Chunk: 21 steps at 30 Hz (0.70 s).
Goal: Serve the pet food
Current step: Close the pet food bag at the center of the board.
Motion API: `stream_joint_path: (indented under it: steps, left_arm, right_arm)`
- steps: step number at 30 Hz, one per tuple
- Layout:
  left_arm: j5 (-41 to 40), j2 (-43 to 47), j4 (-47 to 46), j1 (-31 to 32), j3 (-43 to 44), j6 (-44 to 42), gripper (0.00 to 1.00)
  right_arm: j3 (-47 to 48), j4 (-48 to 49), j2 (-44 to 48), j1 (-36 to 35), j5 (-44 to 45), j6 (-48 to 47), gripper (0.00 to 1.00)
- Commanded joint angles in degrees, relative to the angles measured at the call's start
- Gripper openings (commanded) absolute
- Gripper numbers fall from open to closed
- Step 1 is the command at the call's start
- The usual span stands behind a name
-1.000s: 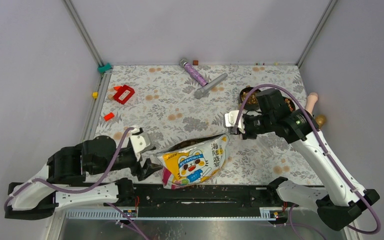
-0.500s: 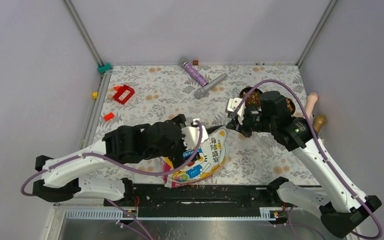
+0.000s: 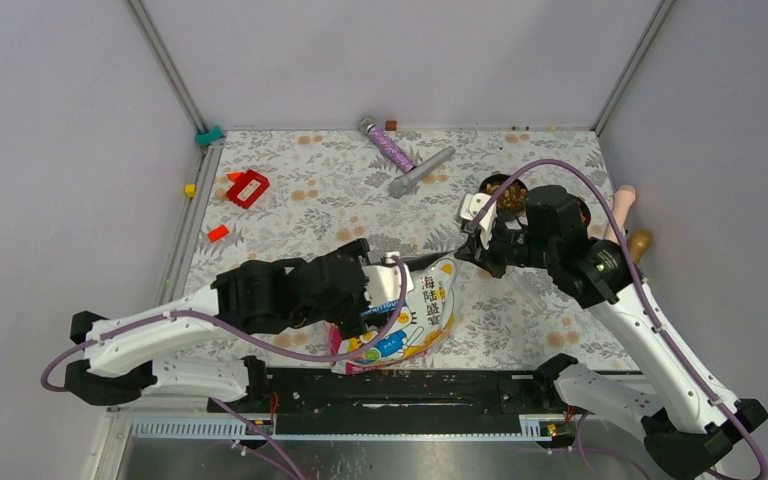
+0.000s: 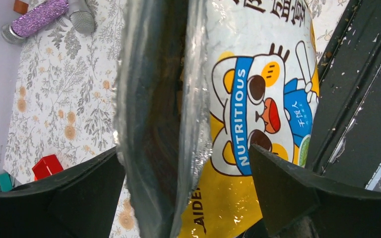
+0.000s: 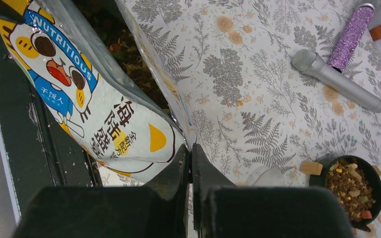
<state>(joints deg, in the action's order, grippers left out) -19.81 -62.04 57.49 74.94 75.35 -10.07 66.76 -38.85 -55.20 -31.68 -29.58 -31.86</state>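
Left wrist view: the left pincer (image 4: pixel 183 151) is spread wide and holds nothing. The bag (image 4: pixel 258 89) lies between its fingers with the open mouth running up the middle. By contrast the right pincer (image 5: pixel 191 154) is fully closed, apparently pinching the bag's foil lip at its tips. Inside the bag, ahead-left of the right pincer, sits the pet food (image 5: pixel 129 54); more fills the black bowl (image 5: pixel 319 174) off to its right.

Step judged: pinching the bag's mouth shut.

Next: the left fingers close across the bag's mouth, pressing it shut.
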Motion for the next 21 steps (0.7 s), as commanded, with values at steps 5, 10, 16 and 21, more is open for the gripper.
stream_joint_path:
  steps: [5,10,16,21]
  left_arm:
    - [3.8,-3.6,3.44,0.74,0.01,1.96,0.7]
    - [1.01,-6.41,5.13,1.88,0.12,3.93,0.01]
    - [4.75,0.15,5.36,2.17,1.86,3.73,0.0]
    - [8.2,8.79,2.83,2.14,0.05,2.93,0.0]
  right_arm:
    - [2.77,16.07,6.55,0.26,3.28,3.43,0.0]
    - [2.48,15.56,7.18,0.3,3.76,2.44,0.0]
    - [2.64,6.77,7.28,0.3,8.74,-9.46,0.0]
    - [5.68,-14.15,2.72,0.3,15.38,-26.2,0.0]
